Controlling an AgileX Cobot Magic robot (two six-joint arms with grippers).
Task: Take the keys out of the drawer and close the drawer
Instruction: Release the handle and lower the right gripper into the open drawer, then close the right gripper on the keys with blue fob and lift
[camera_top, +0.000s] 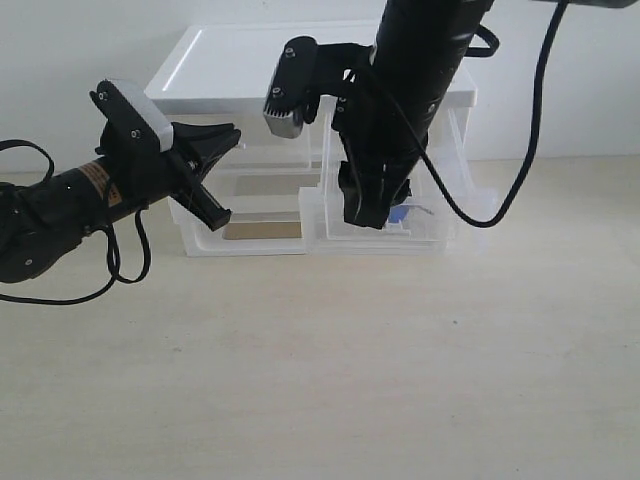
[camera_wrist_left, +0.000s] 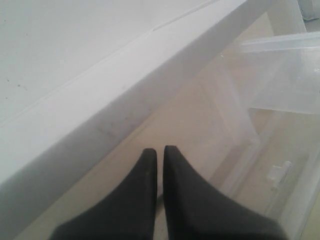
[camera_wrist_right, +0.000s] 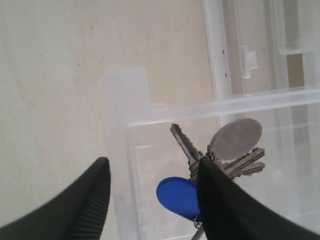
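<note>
The drawer (camera_top: 440, 236) stands pulled out from the unit's top right. The keys (camera_wrist_right: 220, 155) lie on its floor, with the blue fob (camera_wrist_right: 175, 194) and the oval silver tag (camera_wrist_right: 236, 138) showing. The exterior view shows only a bit of the blue fob (camera_top: 401, 213). My right gripper (camera_top: 368, 212) reaches down into the drawer and is open (camera_wrist_right: 152, 164). One finger (camera_wrist_right: 222, 200) covers part of the key ring, and the fob lies between the fingers. My left gripper (camera_top: 230, 133) is shut on nothing (camera_wrist_left: 160, 151), beside the unit's upper left corner.
The white drawer unit (camera_top: 250, 60) stands at the back of the beige table (camera_top: 320, 380). Its left top drawer (camera_top: 250, 180) and the lower drawers are translucent. A black cable (camera_top: 500, 210) hangs from the right arm over the drawer's right side.
</note>
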